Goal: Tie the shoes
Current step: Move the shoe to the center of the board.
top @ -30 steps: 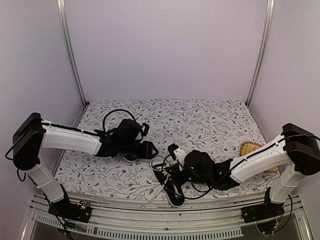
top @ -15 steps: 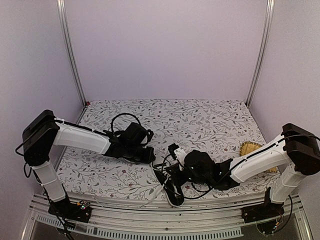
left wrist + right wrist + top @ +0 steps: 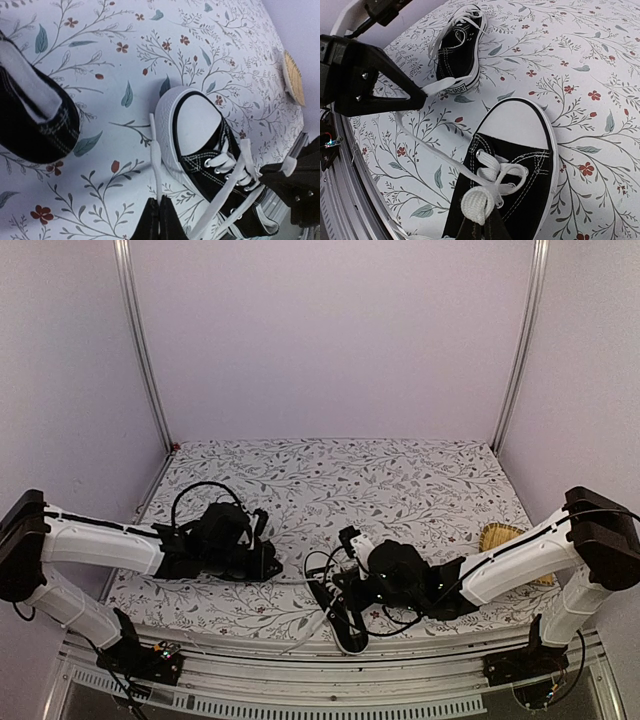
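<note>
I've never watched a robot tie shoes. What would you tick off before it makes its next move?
1. Left fingers shut on the lace end: ok.
2. Right fingers shut on the bunched lace: ok.
3. Bow formed on the near shoe: not ok, its laces are loose.
4. Second shoe lies apart from the near shoe: ok.
5. Near shoe sits safely back from the front edge of the table: not ok, it reaches right up to the edge.
</note>
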You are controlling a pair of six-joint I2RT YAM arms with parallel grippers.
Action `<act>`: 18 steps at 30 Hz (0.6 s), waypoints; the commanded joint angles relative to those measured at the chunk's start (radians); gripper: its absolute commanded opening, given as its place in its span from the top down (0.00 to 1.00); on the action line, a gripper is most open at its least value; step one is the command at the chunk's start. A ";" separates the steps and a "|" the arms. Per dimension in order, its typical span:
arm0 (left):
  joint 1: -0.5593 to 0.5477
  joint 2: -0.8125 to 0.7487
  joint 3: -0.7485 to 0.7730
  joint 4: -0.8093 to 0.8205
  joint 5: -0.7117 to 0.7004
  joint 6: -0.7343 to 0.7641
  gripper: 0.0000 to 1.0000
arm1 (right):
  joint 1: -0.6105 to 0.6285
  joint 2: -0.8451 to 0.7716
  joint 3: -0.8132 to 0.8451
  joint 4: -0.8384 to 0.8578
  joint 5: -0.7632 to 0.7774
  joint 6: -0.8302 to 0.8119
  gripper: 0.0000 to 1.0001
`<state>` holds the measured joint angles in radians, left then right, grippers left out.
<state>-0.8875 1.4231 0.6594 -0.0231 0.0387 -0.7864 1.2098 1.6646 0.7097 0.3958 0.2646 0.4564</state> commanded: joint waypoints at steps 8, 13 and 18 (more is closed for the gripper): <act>-0.145 0.158 -0.017 0.172 0.072 -0.146 1.00 | -0.015 -0.038 0.028 -0.134 -0.059 0.209 0.98; -0.176 0.294 0.051 0.224 0.111 -0.148 1.00 | -0.059 -0.033 -0.016 -0.098 -0.166 0.268 0.98; -0.173 0.369 0.088 0.289 0.111 -0.146 1.00 | -0.094 0.055 0.021 -0.088 -0.211 0.262 0.98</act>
<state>-1.0550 1.7428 0.7170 0.1905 0.1421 -0.9295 1.1419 1.6585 0.7128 0.3012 0.1196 0.6930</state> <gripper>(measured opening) 0.004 0.020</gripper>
